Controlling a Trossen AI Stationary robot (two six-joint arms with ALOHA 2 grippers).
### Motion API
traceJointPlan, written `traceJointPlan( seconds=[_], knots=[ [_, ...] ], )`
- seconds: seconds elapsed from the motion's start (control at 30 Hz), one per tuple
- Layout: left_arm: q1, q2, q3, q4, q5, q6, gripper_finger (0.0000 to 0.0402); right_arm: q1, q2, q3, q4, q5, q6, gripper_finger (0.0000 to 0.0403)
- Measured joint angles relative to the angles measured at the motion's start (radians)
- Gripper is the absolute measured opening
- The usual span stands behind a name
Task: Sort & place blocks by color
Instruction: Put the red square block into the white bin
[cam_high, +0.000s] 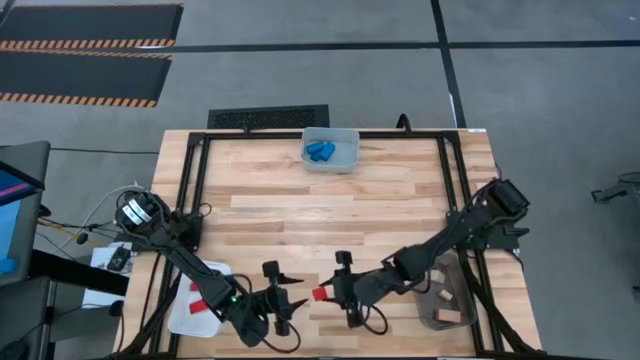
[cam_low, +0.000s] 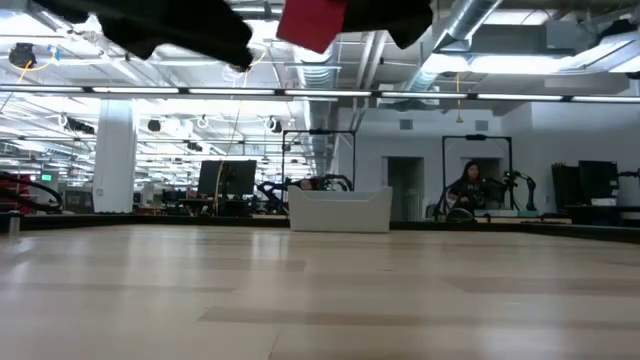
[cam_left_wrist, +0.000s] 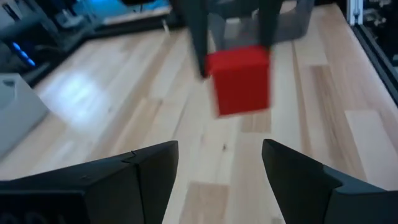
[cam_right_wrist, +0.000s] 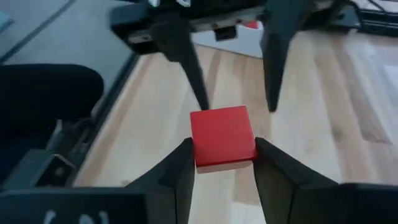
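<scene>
The right gripper (cam_right_wrist: 222, 163) clenches a red block (cam_right_wrist: 222, 135) above the bench (cam_high: 330, 200), facing the wide-spread left gripper (cam_left_wrist: 219, 165); a mistimed release would drop it.

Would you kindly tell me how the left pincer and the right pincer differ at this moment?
The right pincer is shut on a red block; the left pincer is open and empty. The right one carries its block above the table; the left one faces it. Both are dark, two-fingered, near the front edge.
</scene>
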Motion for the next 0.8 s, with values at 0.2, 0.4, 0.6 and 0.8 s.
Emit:
traceJointPlan(
  seconds=[0.2, 0.4, 0.6, 0.8],
  knots=[
    [0.01, 0.0, 0.0, 0.104, -0.008, 0.129, 0.0224, 0.0, 0.0, 0.0, 0.0, 0.102, -0.003, 0.0155],
    [0.042, 0.0, 0.0, 0.125, 0.008, 0.162, 0.0224, 0.003, 0.001, 0.0, 0.0, 0.109, -0.003, 0.0158],
    [0.08, 0.0, 0.0, 0.13, 0.014, 0.141, 0.0224, 0.005, 0.001, 0.0, 0.006, 0.111, -0.003, 0.0156],
    [0.087, 0.0, 0.0, 0.138, 0.034, 0.141, 0.0224, 0.008, 0.002, 0.0, 0.011, 0.11, -0.006, 0.0161]
  ],
)
